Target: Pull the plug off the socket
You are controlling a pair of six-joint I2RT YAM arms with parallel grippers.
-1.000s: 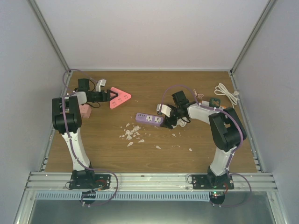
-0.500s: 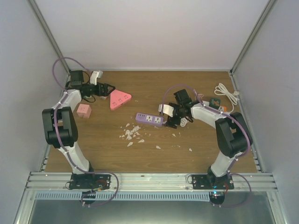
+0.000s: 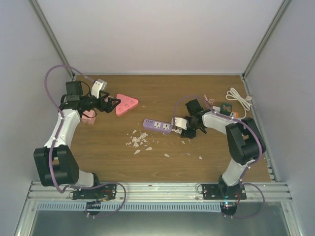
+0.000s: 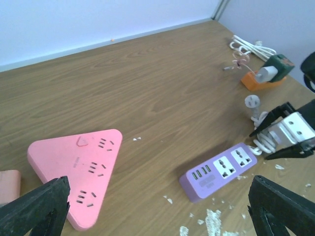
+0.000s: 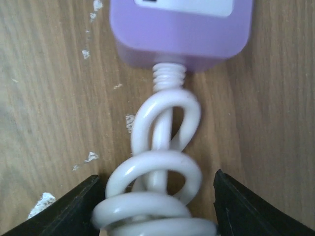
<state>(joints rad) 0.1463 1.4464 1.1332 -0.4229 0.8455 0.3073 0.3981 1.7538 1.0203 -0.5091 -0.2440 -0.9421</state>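
A: Where's the socket (image 4: pixel 252 81)?
B: Far right of the table (image 3: pixel 162 88), near the back. Short orange block lying flat. In the top view (image 3: pixel 236 114) it's just beyond the right arm's forearm.
A: Plug (image 4: pixel 268 73)?
B: Seated on top of the socket, white and green. Neither gripper touches it.
A: Left gripper (image 4: pixel 157 191)?
B: Released, jaws wide apart, nothing between them. It hovers at the far left, just beside the pink triangular strip (image 4: pixel 78 172), well apart from the socket. A small pink block (image 3: pixel 88 118) sits beside that arm.
A: Right gripper (image 5: pixel 155 209)?
B: Down at the right end of the purple power strip (image 5: pixel 179 29). Its 2 fingers (image 5: pixel 74 204) stand on either side of the bundled white cord (image 5: pixel 157 172) coming out of the strip, right at the coil's edges. Can't tell if they squeeze it or only straddle it.
A: How far is it from the socket?
B: Apart. The socket is behind and to the right of it.
A: Anything else?
B: White crumbs (image 3: pixel 139 140) are scattered in front of the purple strip, and a loose white cable (image 3: pixel 239 97) lies near the back right corner, beside the socket.
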